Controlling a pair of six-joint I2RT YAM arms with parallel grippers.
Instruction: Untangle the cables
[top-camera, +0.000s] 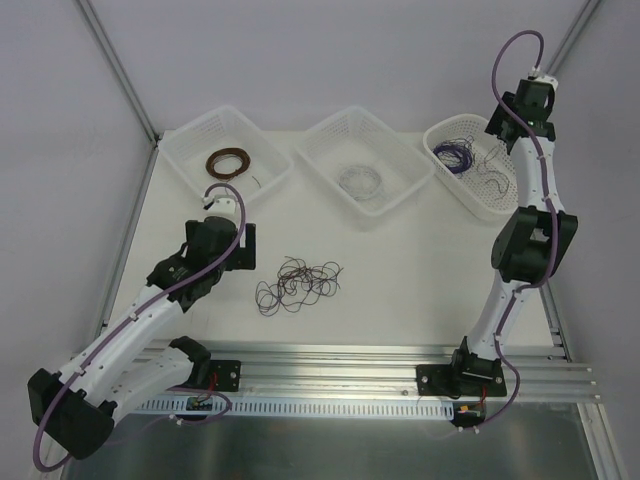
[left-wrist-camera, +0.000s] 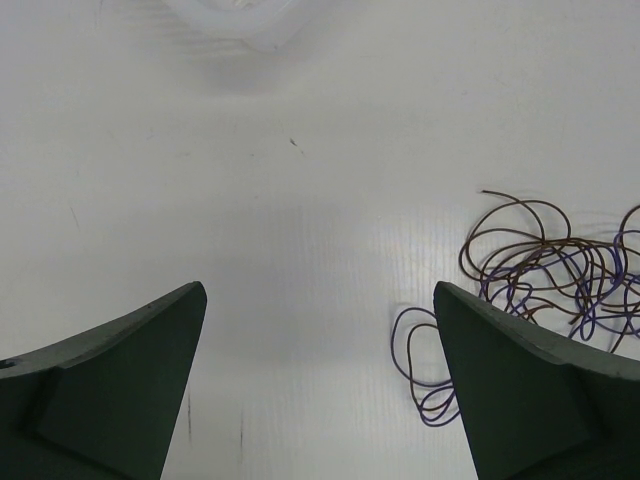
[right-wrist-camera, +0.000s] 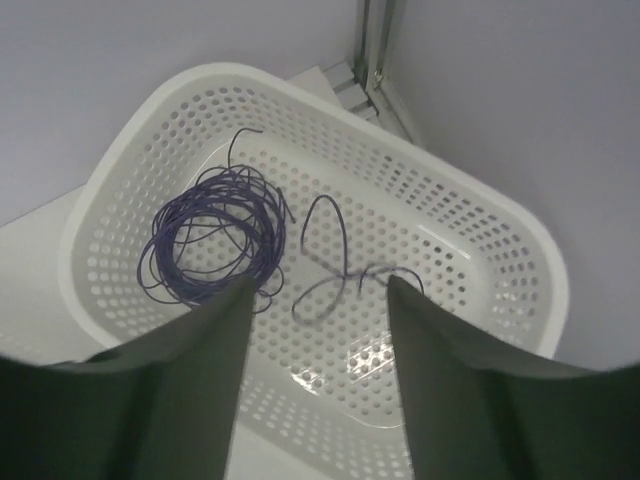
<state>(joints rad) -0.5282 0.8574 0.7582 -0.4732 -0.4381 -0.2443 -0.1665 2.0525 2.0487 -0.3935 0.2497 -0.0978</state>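
The cables (top-camera: 298, 283) lie as a loose purple and dark brown tangle on the white table, right of my left gripper (top-camera: 222, 205). In the left wrist view the tangle (left-wrist-camera: 545, 265) spreads to the right, partly behind the right finger (left-wrist-camera: 520, 390). My left gripper (left-wrist-camera: 319, 287) stands wide open over bare table with nothing between its fingers. My right gripper (top-camera: 520, 125) hangs over the right basket (top-camera: 440, 135). From its wrist view this gripper (right-wrist-camera: 320, 282) is open and empty, and a loose purple cable (right-wrist-camera: 344, 262) lies on the basket floor below it.
Three white perforated baskets stand along the back: the left basket (top-camera: 190, 150) holds a brown coil (top-camera: 228, 162), the middle basket (top-camera: 330, 130) a whitish coil (top-camera: 360, 182), the right one a purple coil (right-wrist-camera: 210, 235). Frame posts rise at both back corners.
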